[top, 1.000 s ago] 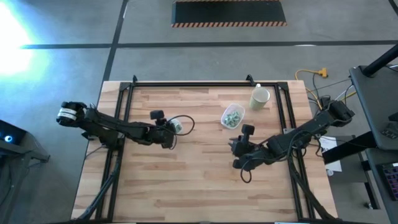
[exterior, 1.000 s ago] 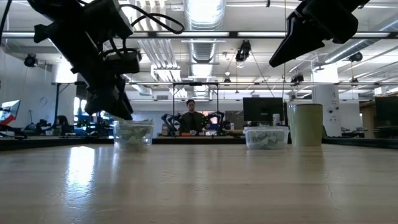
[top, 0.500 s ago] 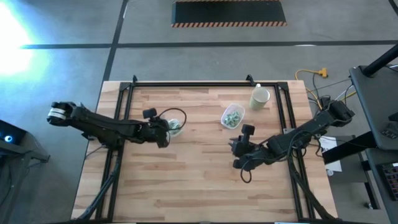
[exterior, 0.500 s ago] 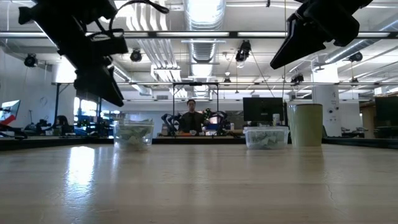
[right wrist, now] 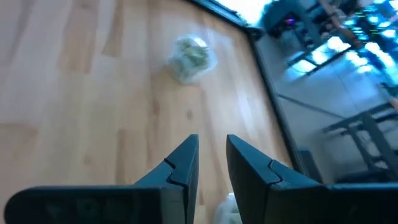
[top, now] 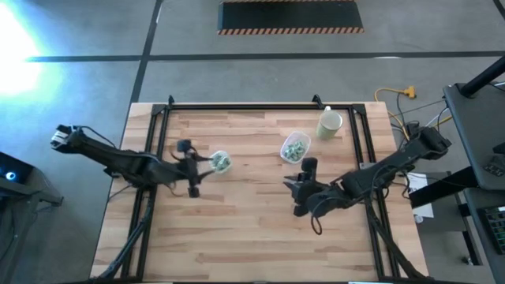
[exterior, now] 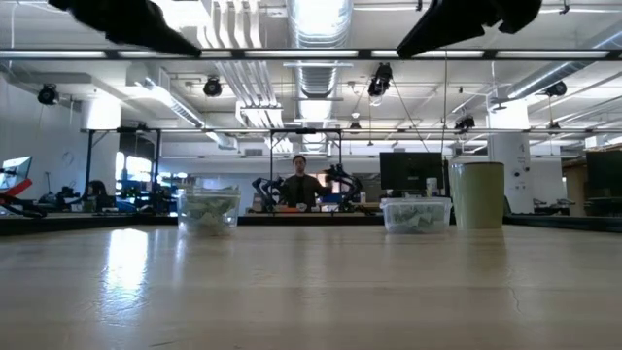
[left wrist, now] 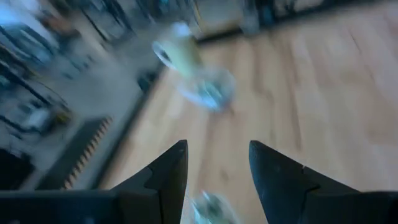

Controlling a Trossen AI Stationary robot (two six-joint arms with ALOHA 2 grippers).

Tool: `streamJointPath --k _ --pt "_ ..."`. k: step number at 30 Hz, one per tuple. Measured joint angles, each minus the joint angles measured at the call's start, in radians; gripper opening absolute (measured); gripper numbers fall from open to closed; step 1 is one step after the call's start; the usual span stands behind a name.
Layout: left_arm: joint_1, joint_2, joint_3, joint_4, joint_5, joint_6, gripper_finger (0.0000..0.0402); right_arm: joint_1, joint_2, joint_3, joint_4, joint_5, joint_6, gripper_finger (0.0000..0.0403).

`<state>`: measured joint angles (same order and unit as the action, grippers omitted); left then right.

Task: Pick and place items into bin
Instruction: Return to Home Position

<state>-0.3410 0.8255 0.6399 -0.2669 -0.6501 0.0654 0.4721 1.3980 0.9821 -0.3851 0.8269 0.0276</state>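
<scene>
Two clear tubs hold small pale green and white items: the left tub (top: 220, 162) (exterior: 208, 209) and the right tub (top: 294, 147) (exterior: 416, 214), both standing on the wooden table (top: 252, 237). My left gripper (top: 197, 169) (left wrist: 216, 163) hangs open and empty, above the table just left of the left tub (left wrist: 208, 208). My right gripper (top: 292, 189) hovers high, near-side of the right tub, and faces the left tub (right wrist: 191, 57). A small pale thing (right wrist: 227, 210) shows close by this gripper. Whether it is held I cannot tell.
A tall cream cup (top: 330, 123) (exterior: 478, 194) stands at the far right beside the right tub. A black frame rail (top: 252, 107) runs round the table's far and side edges. Bare wood lies across the near half. A person sits far behind the table.
My left gripper has risen from just over the left tub and drawn back toward the table's left edge, tipping up toward level. The tub stays where it was. My right gripper has risen a little.
</scene>
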Motion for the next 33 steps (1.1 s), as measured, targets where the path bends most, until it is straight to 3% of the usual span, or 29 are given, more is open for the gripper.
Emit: streamJointPath --k 6,14,17,21,33 --pt "-0.001 -0.166 -0.054 0.169 -0.013 0.122 0.0154 -0.006 -0.107 -0.046 0.027 -0.015 -0.031 0.0072" --pt "0.002 -0.338 -0.179 0.397 0.000 0.312 0.0154 -0.021 -0.373 -0.212 0.246 -0.045 -0.168 0.0072" --pt "0.017 -0.363 -0.205 0.516 0.097 0.411 0.0154 -0.022 -0.485 -0.273 0.338 -0.086 -0.254 0.0072" --pt "0.069 -0.376 -0.197 0.541 0.257 0.456 0.0154 -0.022 -0.607 -0.343 0.429 -0.167 -0.355 0.0072" --pt "0.281 -0.365 -0.194 0.539 0.357 0.412 0.0154 -0.068 -0.851 -0.492 0.449 -0.208 -0.363 0.0072"
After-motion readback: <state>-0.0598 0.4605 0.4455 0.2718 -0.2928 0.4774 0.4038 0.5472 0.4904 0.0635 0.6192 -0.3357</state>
